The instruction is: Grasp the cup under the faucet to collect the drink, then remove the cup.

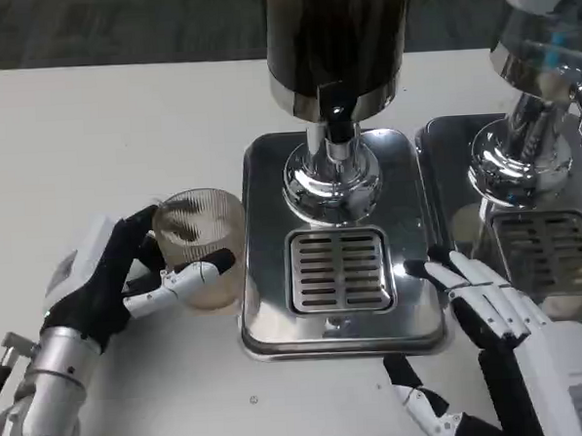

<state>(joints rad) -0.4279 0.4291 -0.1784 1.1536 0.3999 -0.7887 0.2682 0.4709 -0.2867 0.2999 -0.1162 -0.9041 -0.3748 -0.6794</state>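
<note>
Black-and-white fingers (182,280) of the left hand (109,281) curl round a cup (202,247), pinching its ribbed clear wall between thumb and the rest; the cup stands upright on the white surface (101,140), just beside the left edge of the steel tray (406,261) and well clear of the faucet (338,123); a pale tint shows near its bottom, though whether that is drink cannot be told; the silver left forearm (47,397) runs down to the lower left corner. Fingers (470,277) of the right hand (517,338) lie stretched and close together, holding nothing, their tips hovering over the tray's right rim beside the slotted grate (339,269); the thumb (423,406) juts apart over the surface below. Above the grate rises the chrome column (333,177) under a dark tank (338,30); a second dispenser (535,117) stands at the right on its own tray (454,170).
</note>
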